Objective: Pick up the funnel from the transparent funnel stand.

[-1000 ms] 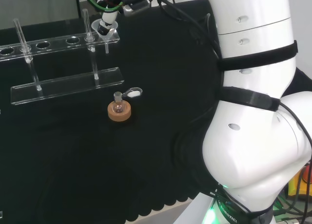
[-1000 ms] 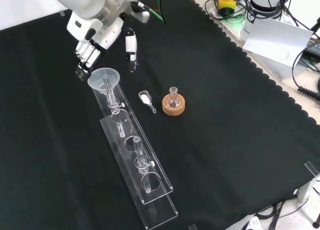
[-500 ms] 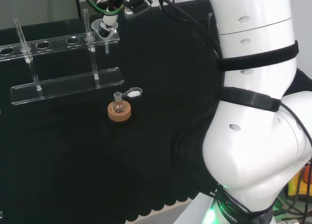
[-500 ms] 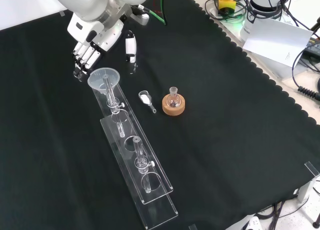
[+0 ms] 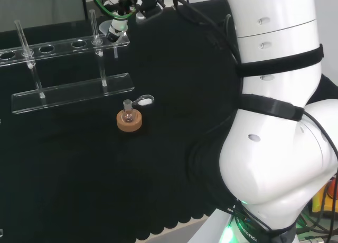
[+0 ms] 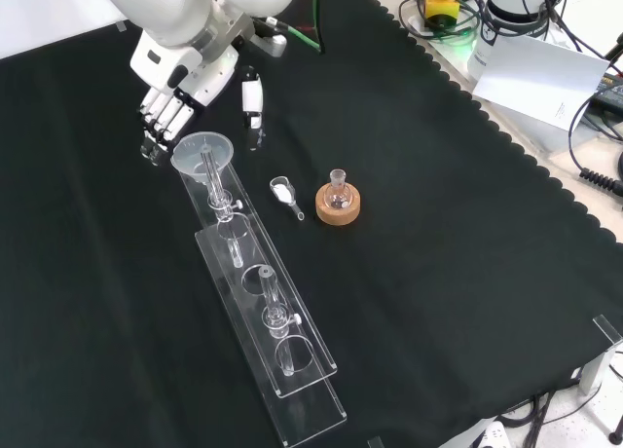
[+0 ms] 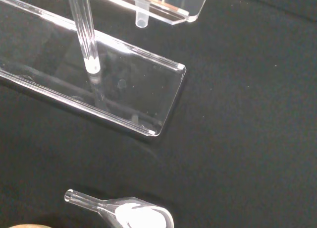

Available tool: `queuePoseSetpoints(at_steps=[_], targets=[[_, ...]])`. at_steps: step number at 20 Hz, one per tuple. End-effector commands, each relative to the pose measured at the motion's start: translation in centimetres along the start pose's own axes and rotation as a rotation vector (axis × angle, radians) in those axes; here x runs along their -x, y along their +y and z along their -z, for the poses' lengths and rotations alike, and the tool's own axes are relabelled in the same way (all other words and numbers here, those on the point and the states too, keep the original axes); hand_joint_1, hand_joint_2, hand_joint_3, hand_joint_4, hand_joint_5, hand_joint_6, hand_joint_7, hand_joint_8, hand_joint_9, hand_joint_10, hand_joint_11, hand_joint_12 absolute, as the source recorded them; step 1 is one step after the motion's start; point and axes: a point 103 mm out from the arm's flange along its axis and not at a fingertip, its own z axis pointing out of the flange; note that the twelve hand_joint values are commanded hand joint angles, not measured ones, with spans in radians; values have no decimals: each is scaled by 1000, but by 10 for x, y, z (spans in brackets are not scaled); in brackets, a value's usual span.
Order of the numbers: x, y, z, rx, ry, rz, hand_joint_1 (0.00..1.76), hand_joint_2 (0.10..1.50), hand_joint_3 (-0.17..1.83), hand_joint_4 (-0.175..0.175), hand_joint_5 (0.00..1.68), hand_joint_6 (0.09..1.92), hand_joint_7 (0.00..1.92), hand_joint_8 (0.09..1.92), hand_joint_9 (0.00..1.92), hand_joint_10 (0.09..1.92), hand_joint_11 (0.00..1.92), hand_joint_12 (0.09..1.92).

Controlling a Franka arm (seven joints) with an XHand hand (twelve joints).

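The clear funnel (image 6: 201, 153) sits in the end hole of the transparent stand (image 6: 282, 370), its stem hanging below the upper shelf. In the head view the funnel (image 5: 109, 28) is at the right end of the stand (image 5: 74, 90). My hand (image 6: 187, 66) hovers just beyond that end, open. Its fingers (image 6: 159, 112) hang fairly straight behind the funnel's rim, with the thumb (image 6: 251, 95) spread out to the right. I cannot tell whether any finger touches the funnel. In the head view the hand (image 5: 120, 22) is right by the funnel. The wrist view looks at the stand's base plate (image 7: 99, 89) and the funnel's stem (image 7: 142, 16).
A small flask on a cork ring (image 6: 338, 203) stands right of the stand, with a clear scoop of white powder (image 6: 284, 190) between them. Cables and a paper sheet (image 6: 535, 73) lie past the cloth's scalloped edge. The arm's white links (image 5: 274, 121) rise at the head view's right.
The hand has shifted slightly down at the funnel's end of the stand. The funnel has stayed in its hole.
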Motion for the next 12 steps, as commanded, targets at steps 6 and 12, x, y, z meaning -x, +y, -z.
queuePoseSetpoints(at_steps=[6, 12], targets=[[3, 10, -8, -27, -10, 9, 558, 866, -164, -63, 0, 87, 47, 87, 0, 844, 102, 1454], [3, 15, -12, -37, -19, 9, 556, 865, -162, -63, 0, 87, 68, 87, 16, 869, 92, 1459]])
